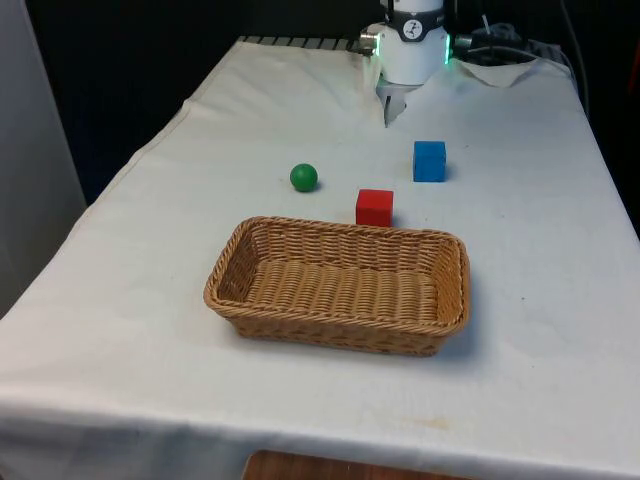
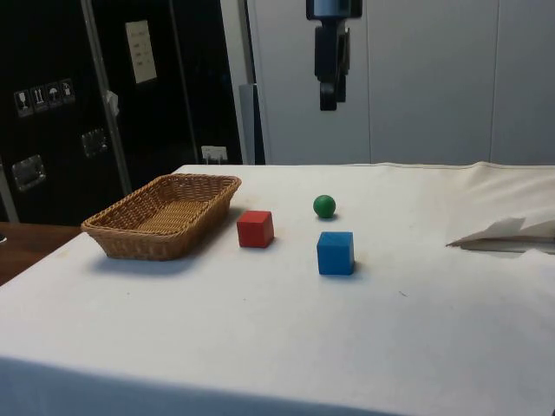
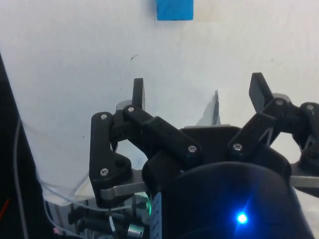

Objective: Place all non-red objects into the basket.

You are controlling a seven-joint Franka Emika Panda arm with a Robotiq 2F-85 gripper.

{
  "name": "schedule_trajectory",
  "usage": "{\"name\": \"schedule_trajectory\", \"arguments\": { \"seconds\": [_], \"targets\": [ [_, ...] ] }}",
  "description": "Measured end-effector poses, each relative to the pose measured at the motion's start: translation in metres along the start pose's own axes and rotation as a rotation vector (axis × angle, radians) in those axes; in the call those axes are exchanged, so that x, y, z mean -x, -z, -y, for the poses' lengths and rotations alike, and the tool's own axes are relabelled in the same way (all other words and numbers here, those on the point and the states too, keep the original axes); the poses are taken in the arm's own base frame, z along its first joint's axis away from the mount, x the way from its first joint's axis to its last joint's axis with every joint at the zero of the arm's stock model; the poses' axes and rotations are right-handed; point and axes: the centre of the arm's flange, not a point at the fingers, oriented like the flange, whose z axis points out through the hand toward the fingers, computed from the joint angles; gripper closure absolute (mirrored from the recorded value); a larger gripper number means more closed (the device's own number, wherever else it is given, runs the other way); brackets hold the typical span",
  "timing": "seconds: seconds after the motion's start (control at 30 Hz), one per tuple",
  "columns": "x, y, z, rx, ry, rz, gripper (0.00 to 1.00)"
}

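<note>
Blue cube cut off by the wrist picture's edge.

white tablecloth, dark cabinets, grey wall

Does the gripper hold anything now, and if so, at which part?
Nothing is held. The gripper hangs open high above the table; the blue cube lies untouched.

Pincer hangs high above bare table, well apart.
</note>
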Motion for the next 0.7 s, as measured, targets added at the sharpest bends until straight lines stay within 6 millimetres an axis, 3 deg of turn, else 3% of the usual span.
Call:
{"name": "schedule_trajectory", "arguments": {
  "seconds": [0.43, 0.7],
  "targets": [
    [0.006, -0.033, -0.002, 0.016, 0.002, -0.003, 0.00],
    [0.007, -0.066, -0.005, 0.028, -0.054, 0.003, 0.00]
  ]
}}
